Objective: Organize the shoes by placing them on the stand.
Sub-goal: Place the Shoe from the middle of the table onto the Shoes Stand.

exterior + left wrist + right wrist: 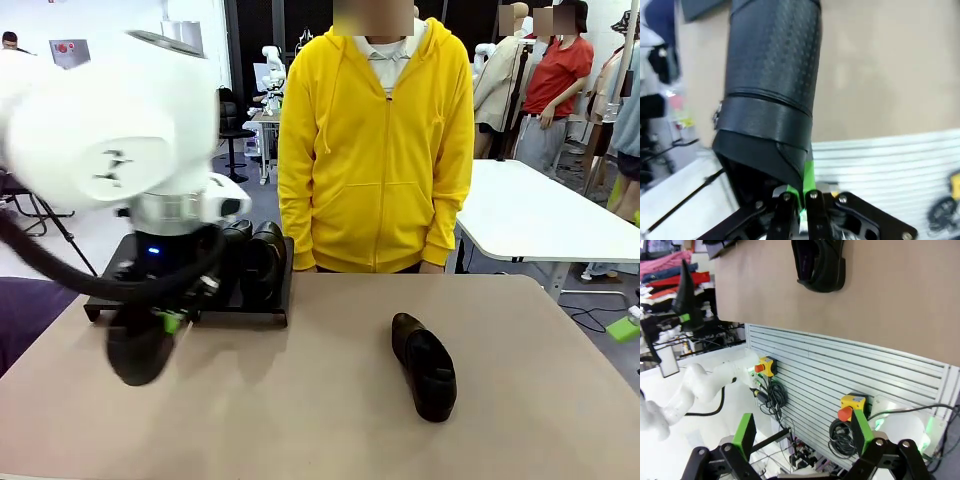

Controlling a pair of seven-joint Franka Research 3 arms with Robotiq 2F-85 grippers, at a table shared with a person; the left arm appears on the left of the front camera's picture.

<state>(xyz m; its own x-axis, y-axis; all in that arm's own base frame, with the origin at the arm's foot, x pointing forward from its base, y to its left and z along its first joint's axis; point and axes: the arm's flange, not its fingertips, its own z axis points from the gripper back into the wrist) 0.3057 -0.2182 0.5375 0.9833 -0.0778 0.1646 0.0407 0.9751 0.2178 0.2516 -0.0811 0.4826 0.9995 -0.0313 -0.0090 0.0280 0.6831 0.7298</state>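
So right now the left end effector (pixel 166 320) is clamping down tight on a black loafer (pixel 138 352), pinching the edge of the shoe's opening between its green pads (pixel 808 181). In the left wrist view the shoe is stretching away from the fingers, toe end farthest out. The arm is holding it low, just in front of the left part of the stand (pixel 247 316), which is sitting at the far-left side of the counter (pixel 320 430). I honestly can't tell if the shoe is touching the counter or hanging just above it; there's a shadow right under it. Two more loafers (pixel 256 262) are already sitting on the right end of the stand, side by side and touching. A fourth loafer (pixel 426 372) is lying by itself on the counter, well off to the robot's right and well apart from the stand, turned at a slight angle. The right end effector (pixel 802 436) is hanging back with its jaws spread wide and gripping nothing, looking down past the slatted metal panel (pixel 850 365) at the counter's near edge. A person in a yellow hoodie (pixel 375 140) is standing at the far side, just right of the stand.
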